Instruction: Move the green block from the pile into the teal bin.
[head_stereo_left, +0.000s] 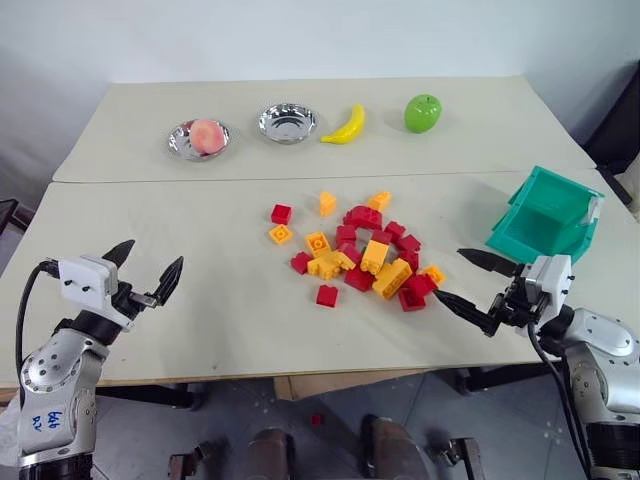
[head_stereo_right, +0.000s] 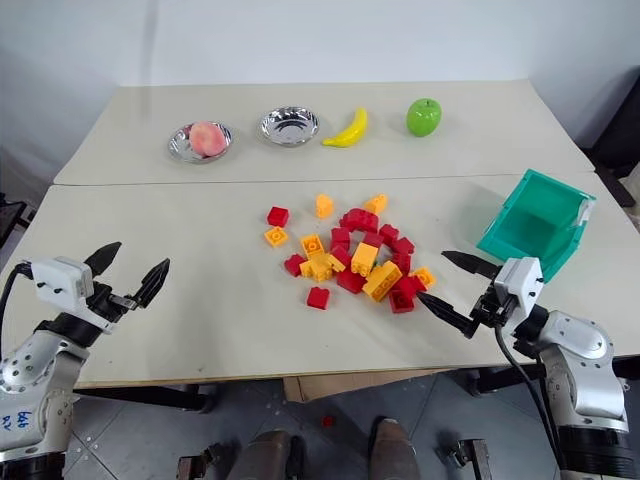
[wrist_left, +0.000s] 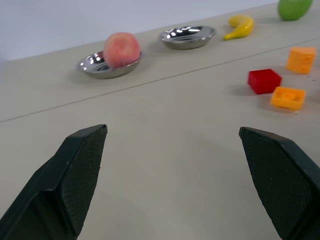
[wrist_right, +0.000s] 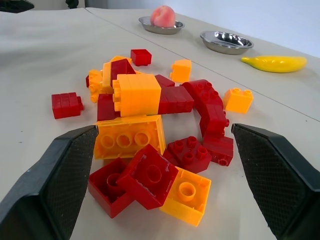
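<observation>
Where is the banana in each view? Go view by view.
Left eye view: banana lies between the empty bowl and the apple.
Right eye view: same spot.
Left wrist view: banana between empty bowl and apple.
Right wrist view: banana beside the empty bowl, beyond the pile.
Shared landmark: the empty bowl.

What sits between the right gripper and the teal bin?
Nothing: in the left eye view, bare table separates the right gripper from the teal bin.
</observation>
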